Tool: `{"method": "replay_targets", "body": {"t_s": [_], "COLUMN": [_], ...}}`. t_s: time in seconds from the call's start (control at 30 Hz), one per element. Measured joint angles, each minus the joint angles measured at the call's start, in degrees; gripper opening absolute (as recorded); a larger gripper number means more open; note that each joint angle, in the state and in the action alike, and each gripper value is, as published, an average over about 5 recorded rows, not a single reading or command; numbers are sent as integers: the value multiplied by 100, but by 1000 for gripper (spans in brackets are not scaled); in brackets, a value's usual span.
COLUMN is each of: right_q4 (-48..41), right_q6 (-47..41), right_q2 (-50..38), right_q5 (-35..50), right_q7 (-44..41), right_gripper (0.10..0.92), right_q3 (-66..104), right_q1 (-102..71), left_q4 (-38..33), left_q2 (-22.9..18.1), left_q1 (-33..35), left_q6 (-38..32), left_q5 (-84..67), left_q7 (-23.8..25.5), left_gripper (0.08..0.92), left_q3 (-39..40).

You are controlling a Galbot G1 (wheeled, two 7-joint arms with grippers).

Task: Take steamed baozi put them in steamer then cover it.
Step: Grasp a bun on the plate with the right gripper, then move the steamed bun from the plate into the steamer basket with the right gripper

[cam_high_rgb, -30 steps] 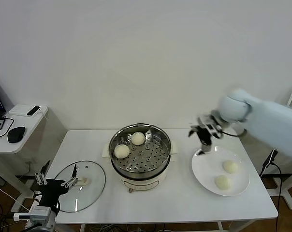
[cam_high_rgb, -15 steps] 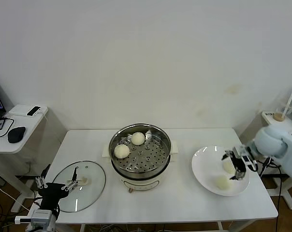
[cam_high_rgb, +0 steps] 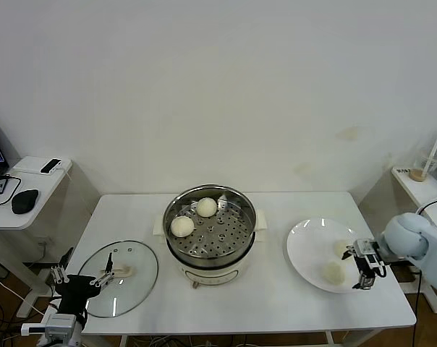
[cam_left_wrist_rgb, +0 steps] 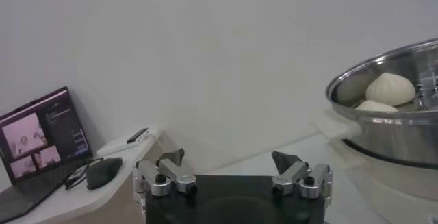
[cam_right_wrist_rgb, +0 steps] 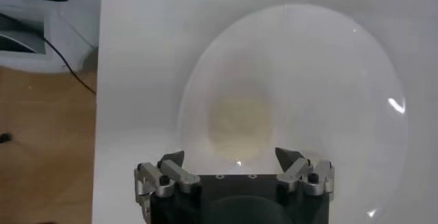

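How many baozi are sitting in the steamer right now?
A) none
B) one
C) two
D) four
C: two baozi sit on the perforated tray of the steamer, and the other two are on the white plate by the open right tool.

The steamer [cam_high_rgb: 210, 225] is shiny polished metal, pretty mirror-like on the wall, with a perforated tray inside and a white plastic-looking base. Baozi [cam_high_rgb: 181, 226] look smooth, matt, doughy. The cover [cam_high_rgb: 119, 277] is clear glass with a metal rim. The plate [cam_high_rgb: 309, 249] is glossy white, catching highlights. The tabletop [cam_high_rgb: 269, 303] is smooth matt white.
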Motion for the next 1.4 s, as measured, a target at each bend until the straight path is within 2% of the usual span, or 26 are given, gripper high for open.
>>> {"method": "replay_targets", "body": {"t_s": [0.37,0.77,0.93,1.4], "right_q4": [-395,-573,-603,-338], "right_q6": [-50,-202,-222,-228], "right_q2": [403,616,615,278], "right_q5": [-43,-45,-41,332], "right_q7": [103,25,-45,-327], "right_gripper": [797,620,579,577], "right_q3": [-53,-182,-206,-281], "right_q1": [90,242,312,967], "left_q4": [52,62,65,44], "left_q2": [-20,-38,-42,0], "left_q1": [-5,-19,-21,-55], "left_q6": [-9,-10,-10,-6], "left_q5": [1,2,2,-5], "left_q7": [0,-2,-3,-7], "left_gripper": [823,823,823,823], "left_q3": [-47,-63,-62,-33]}}
